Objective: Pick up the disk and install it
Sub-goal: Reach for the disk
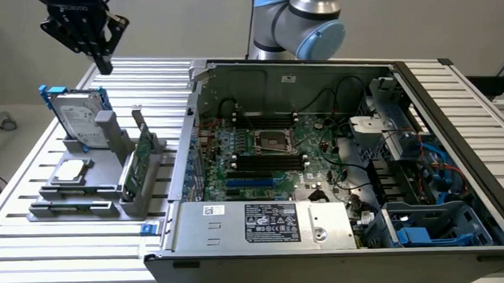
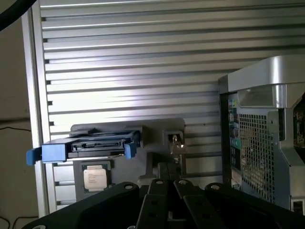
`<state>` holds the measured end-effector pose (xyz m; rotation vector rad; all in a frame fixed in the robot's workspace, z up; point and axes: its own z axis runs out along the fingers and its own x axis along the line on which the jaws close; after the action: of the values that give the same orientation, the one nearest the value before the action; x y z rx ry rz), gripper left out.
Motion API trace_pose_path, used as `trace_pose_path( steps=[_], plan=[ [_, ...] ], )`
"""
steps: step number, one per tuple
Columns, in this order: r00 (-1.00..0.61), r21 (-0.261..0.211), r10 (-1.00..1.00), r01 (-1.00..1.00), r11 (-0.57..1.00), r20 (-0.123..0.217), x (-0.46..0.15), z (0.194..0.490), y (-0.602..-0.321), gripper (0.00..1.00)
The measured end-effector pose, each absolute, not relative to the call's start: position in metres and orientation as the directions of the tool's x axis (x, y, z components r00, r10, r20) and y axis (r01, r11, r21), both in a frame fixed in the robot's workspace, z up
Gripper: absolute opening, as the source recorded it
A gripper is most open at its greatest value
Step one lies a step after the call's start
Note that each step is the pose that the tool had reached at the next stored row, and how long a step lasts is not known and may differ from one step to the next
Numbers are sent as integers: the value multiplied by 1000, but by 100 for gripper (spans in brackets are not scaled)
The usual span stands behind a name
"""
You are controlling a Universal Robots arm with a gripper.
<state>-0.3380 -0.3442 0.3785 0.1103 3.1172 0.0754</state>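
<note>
Pincer (image 1: pixel 104 62) up high here, fingers pressed together and gripping nothing, hanging above the far corner of the slatted counter (image 1: pixel 46 249). From the wrist view the pincer (image 2: pixel 167 191) looks down its own dark fingers toward the grey holder (image 2: pixel 157 138).

And there's the disk (image 1: pixel 77 119), standing on edge and leaning slightly in the holder (image 1: pixel 74 207), blue rails along both its sides, well below the pincer and apart from it. In the wrist view the disk (image 2: pixel 90 145) shows edge-on, blue tabs sticking out at either end.

Just beside it in the holder lie the small silver chip (image 1: pixel 72 173) and the green card (image 1: pixel 137 161), upright in its own slot. Off to the exterior view's right sits the open computer case (image 1: pixel 299 64), motherboard exposed.

So I'd call this the approach: nothing picked, nothing installed. A grasp would call for the fingers to part first, then line up squarely over the disk's top edge, clear of the chip and the card.
</note>
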Motion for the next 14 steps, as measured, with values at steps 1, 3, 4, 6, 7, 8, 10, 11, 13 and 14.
trace_pose_path(
  steps=[1,3,4,6,7,8,10,11,13,14],
  plan=[
    [-997,49,71,70,996,-20,-342,378,-344,11],
    [-997,49,71,70,996,-19,-352,378,-344,11],
    [-997,49,71,70,996,-19,-356,379,-344,11],
    [-997,49,71,70,996,-18,-365,379,-344,11],
    [-997,49,71,70,996,-18,-369,379,-344,11],
    [-997,49,71,70,996,-17,-374,378,-343,11],
    [-997,48,71,70,996,-16,-383,378,-343,11],
    [-997,47,71,70,996,-14,-387,379,-342,11],
    [-997,46,71,70,996,-12,-393,378,-341,11],
    [-997,46,70,70,997,-11,-396,378,-340,11]
  ],
)
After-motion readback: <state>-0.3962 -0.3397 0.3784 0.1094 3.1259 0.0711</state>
